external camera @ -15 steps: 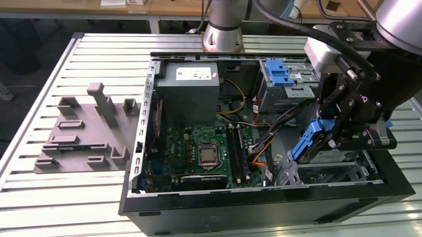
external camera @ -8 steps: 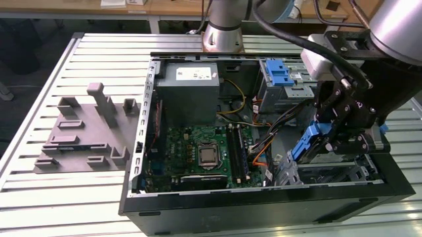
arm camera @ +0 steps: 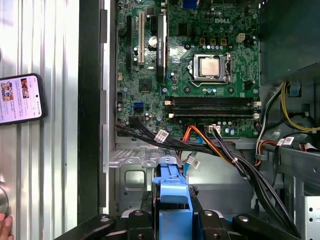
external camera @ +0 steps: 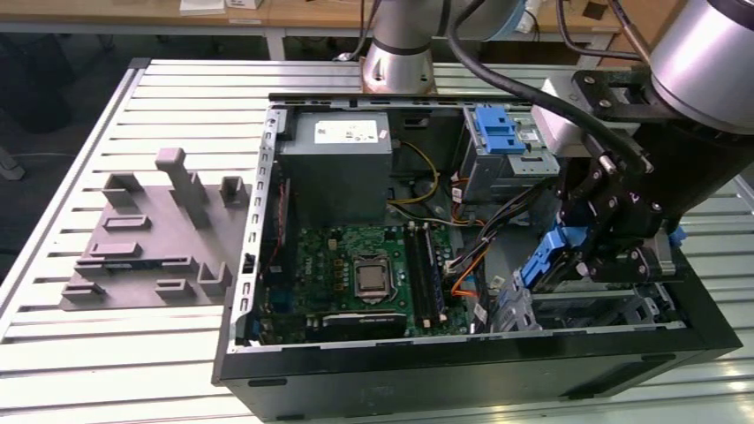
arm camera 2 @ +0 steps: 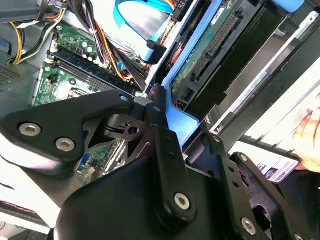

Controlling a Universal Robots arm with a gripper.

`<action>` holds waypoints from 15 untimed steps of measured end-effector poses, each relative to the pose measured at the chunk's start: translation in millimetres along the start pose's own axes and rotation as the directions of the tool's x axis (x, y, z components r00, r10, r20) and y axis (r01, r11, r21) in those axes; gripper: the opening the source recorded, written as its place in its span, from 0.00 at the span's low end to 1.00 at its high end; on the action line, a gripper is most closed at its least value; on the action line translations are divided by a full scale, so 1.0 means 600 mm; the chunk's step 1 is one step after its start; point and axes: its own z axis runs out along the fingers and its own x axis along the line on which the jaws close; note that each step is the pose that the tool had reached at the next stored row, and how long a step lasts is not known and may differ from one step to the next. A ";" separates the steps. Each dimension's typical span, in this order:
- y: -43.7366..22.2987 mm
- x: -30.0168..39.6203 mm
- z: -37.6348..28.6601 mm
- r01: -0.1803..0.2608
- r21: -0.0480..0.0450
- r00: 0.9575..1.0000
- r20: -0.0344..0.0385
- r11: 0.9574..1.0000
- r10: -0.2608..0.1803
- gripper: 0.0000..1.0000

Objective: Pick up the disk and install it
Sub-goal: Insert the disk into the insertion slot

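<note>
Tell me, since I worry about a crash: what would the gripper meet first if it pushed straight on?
Probably the grey metal drive bay directly ahead of the disk that the gripper holds; the black cables run close beside, though depth is unclear.

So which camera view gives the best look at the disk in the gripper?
The second wrist view: the disk shows its circuit-board underside and blue carrier edge, clamped by the gripper. The exterior view shows just a blue carrier sliver behind the gripper; the first wrist view shows its blue end edge-on.
</note>
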 end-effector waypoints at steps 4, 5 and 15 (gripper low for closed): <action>0.000 0.000 0.007 0.000 0.000 1.000 0.000 1.000 0.000 0.36; 0.000 0.000 0.008 0.000 0.000 1.000 0.000 1.000 0.000 0.36; -0.001 0.000 0.013 0.000 0.000 1.000 -0.001 1.000 0.000 0.37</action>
